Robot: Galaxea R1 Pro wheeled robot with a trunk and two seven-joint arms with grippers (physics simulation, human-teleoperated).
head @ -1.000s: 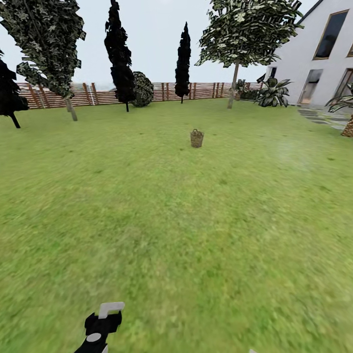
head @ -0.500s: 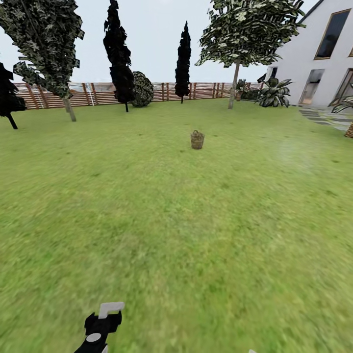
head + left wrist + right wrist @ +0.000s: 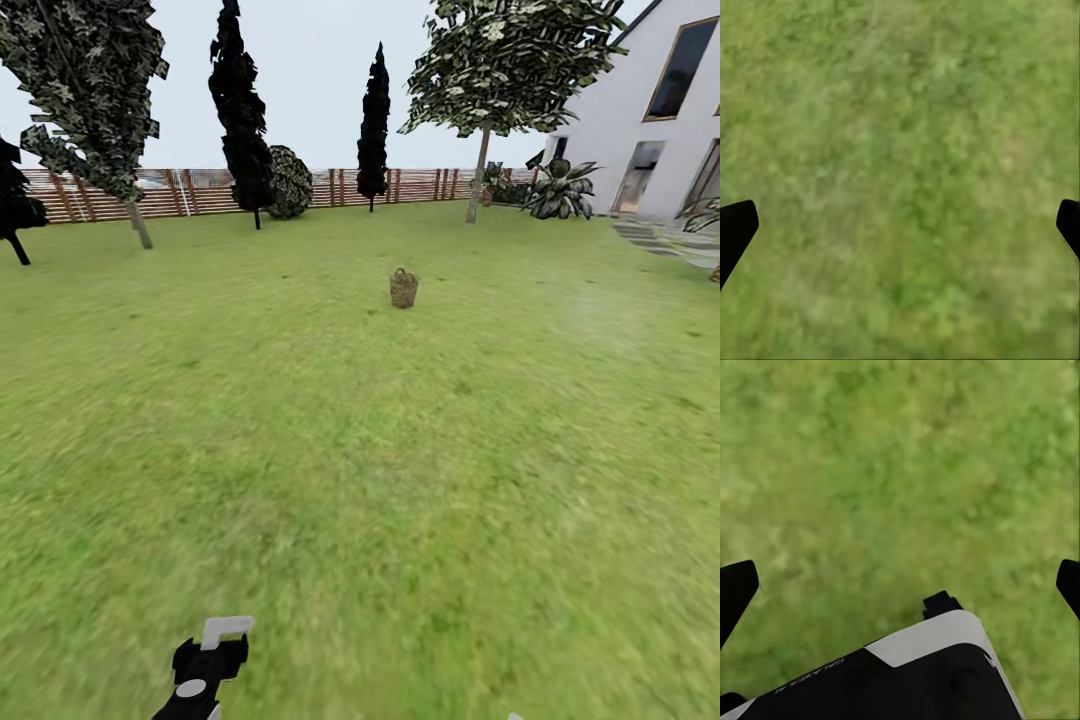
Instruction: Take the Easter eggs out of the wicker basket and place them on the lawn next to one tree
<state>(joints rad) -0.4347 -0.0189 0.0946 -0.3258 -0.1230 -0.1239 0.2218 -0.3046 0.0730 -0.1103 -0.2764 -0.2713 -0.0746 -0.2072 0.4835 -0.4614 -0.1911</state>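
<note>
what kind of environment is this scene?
A simulated back garden, apparently: a broad lawn, a slatted wooden fence with trees along it, and a white house. A wicker basket stands mid-lawn.

We see our left claw (image 3: 900, 232) hanging low with its two black fingertips (image 3: 735, 229) spread wide apart, nothing between them. Our right claw (image 3: 900, 585) is likewise parted wide, fingertips (image 3: 736, 585) at the edges, with part of our own black-and-white body (image 3: 907, 675) below it.
</note>
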